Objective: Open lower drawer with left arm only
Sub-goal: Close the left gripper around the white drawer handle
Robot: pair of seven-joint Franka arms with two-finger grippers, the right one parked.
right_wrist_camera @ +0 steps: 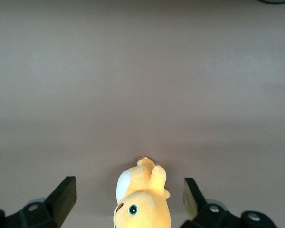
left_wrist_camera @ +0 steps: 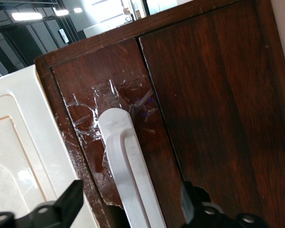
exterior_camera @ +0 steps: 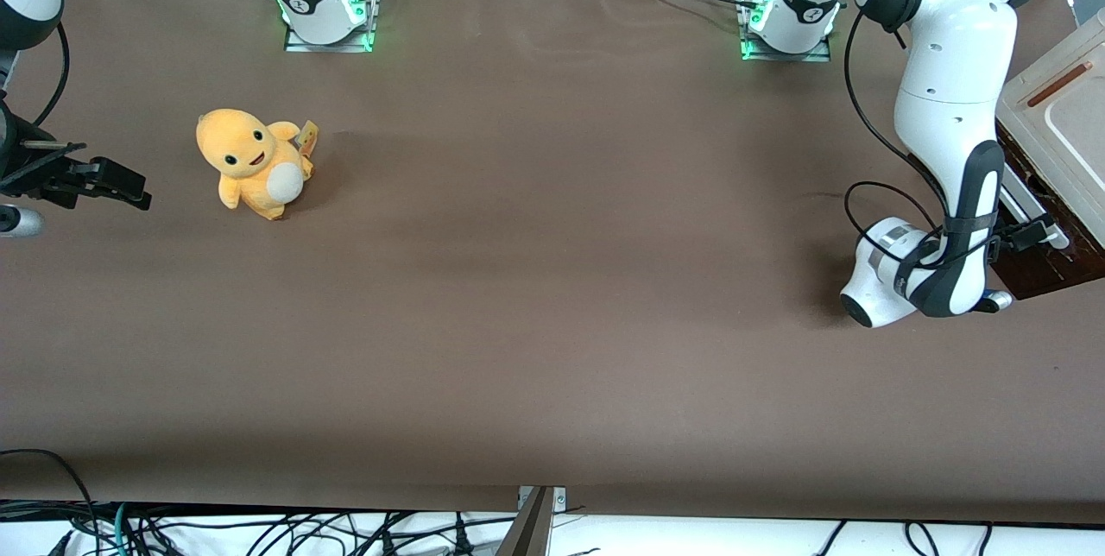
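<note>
Brown worktop (exterior_camera: 535, 280): bare matte sheet, no readable writing on it.
Labels: none legible on the cabinet (left_wrist_camera: 218, 85) or the arm; plush toy (exterior_camera: 250, 162) has a small tag, text too small to read.
Lower drawer (left_wrist_camera: 109, 123): dark brown wood front, scuffed, glossy tape patch near the handle end; at the working arm's end of the worktop.
Handle (left_wrist_camera: 128, 166): long white bar, rounded end, standing off the drawer front.
My left arm (exterior_camera: 950, 116): folded down low beside the cabinet.
My pincer (left_wrist_camera: 130, 206): spread wide, one finger each side of the white handle, bar sits between them.
Contact: fingers (left_wrist_camera: 71, 202) clear of the bar, nothing gripped.
Beige panel (left_wrist_camera: 19, 156): beside the drawer front.
Plush toy: yellow, toward the parked arm's end, well apart from the drawer.
</note>
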